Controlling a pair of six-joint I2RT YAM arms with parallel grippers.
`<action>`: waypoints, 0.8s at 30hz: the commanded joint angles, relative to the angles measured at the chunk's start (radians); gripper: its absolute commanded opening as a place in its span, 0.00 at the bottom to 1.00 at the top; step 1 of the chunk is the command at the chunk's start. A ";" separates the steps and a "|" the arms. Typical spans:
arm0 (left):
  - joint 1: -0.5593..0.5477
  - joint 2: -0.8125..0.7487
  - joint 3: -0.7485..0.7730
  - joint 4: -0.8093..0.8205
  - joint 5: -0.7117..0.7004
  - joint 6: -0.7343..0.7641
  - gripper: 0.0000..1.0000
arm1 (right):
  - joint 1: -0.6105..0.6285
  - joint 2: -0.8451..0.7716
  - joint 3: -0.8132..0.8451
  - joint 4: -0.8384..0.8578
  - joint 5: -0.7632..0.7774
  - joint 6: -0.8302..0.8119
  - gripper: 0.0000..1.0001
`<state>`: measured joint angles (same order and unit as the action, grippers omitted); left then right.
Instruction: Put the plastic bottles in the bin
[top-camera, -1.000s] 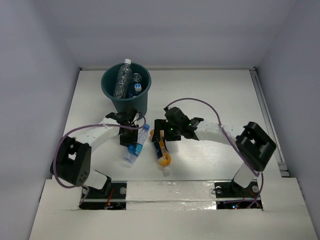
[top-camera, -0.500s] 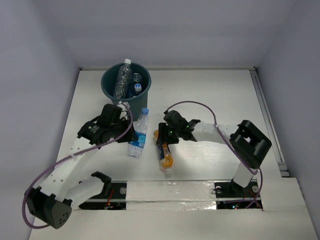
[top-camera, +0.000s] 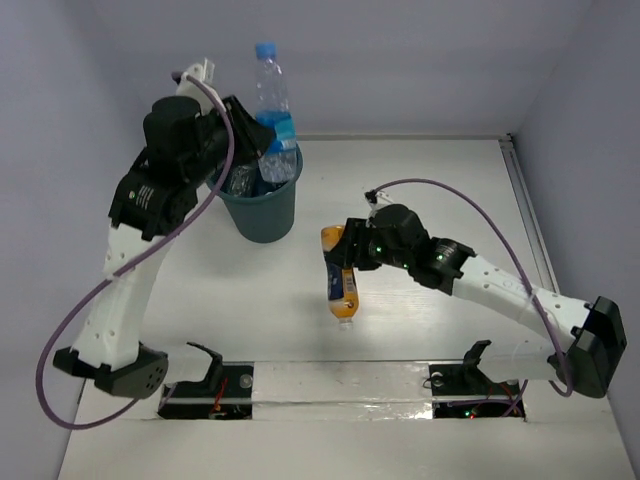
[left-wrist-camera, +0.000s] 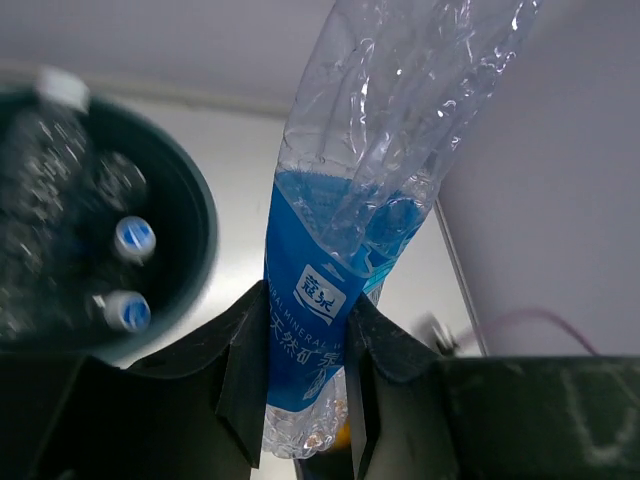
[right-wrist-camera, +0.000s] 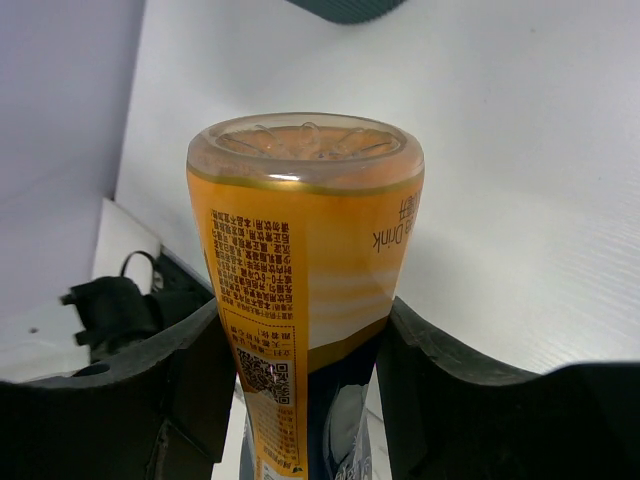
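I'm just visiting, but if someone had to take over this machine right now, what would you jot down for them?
Left gripper: shut on the blue-labelled bottle, held upright above the bin rim.
Right gripper: shut on the orange bottle, over the table, right of the bin.
Done: several bottles already lie in the bin.
To do: drop in the two held bottles.

White table; dark teal bin upright on far-left part.

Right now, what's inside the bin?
The bin holds a clear white-capped bottle and two blue-white caps of other bottles. Their bodies and the bin's floor are hidden.
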<state>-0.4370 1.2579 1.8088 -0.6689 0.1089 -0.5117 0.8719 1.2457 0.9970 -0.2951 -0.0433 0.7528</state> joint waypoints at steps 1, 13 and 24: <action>0.066 0.113 0.105 0.107 -0.158 0.041 0.22 | 0.004 -0.055 0.095 -0.055 0.040 0.013 0.53; 0.138 0.170 -0.248 0.534 -0.337 0.171 0.24 | 0.004 -0.088 0.356 -0.113 0.154 -0.023 0.54; 0.138 -0.035 -0.704 0.749 -0.351 0.157 0.99 | 0.004 0.256 0.868 -0.076 0.286 -0.122 0.55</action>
<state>-0.3016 1.3502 1.1229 -0.0463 -0.2180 -0.3519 0.8719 1.4269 1.7584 -0.4065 0.1684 0.6769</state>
